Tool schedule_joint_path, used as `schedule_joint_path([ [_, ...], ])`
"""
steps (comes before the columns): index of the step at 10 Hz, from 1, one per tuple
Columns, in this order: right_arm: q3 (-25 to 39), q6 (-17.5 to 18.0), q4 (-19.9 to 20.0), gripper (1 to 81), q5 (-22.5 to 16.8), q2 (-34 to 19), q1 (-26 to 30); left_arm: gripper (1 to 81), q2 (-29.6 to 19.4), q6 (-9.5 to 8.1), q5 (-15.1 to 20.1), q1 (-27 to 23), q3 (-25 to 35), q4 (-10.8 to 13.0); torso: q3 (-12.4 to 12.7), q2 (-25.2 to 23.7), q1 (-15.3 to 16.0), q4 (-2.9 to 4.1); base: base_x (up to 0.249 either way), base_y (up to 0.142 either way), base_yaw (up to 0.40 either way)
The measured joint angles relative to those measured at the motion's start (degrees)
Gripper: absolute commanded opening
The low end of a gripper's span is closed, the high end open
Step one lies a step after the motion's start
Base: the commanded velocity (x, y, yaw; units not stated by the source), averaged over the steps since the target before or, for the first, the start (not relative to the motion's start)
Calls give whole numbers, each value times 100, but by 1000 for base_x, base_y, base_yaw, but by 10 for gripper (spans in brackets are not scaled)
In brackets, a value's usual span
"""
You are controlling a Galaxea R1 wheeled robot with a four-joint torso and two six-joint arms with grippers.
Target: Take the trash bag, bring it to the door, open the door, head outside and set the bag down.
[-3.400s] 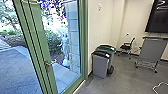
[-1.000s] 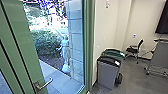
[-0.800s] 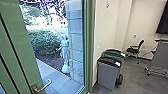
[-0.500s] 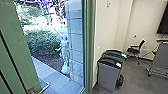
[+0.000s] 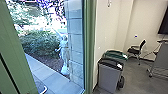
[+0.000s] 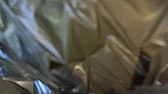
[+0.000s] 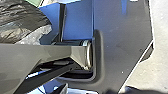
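Note:
Crinkled, shiny plastic of the trash bag (image 6: 82,37) lies right up against the camera in the left wrist view. The same kind of dark, glossy bag (image 7: 22,20) shows in the right wrist view, beside the robot's own plate and jointed bar. In the head view the green-framed door (image 5: 17,50) stands close at the left, with part of its metal handle (image 5: 44,89) low near the bottom edge. Through the glass a paved path is visible. How either gripper's fingers stand cannot be made out.
Right of the door frame (image 5: 89,45) stand a grey bin with a black lid (image 5: 108,75) and a green-lidded bin (image 5: 115,55) against the wall. Farther back are a black chair (image 5: 136,51) and a wheeled grey board (image 5: 161,58). Outside are a pale statue (image 5: 64,53) and a bush (image 5: 40,43).
The head camera has come closer to the door and shifted, so the handle has slid down toward the bottom edge and the bins look larger.

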Motion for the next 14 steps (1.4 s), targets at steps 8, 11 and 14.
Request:
schedule_joint_path([
  [8,-2,0,-2,811,2,0,0,10,2,0,0,-6,0,0,-2,2,0,0,29,0,0],
  [11,-2,0,-5,811,2,0,2,10,0,0,0,-2,0,0,-2,2,0,0,0,0,0],
  [14,-2,0,-5,811,2,0,2,10,0,0,2,2,0,5,-2,2,0,0,0,0,0],
])
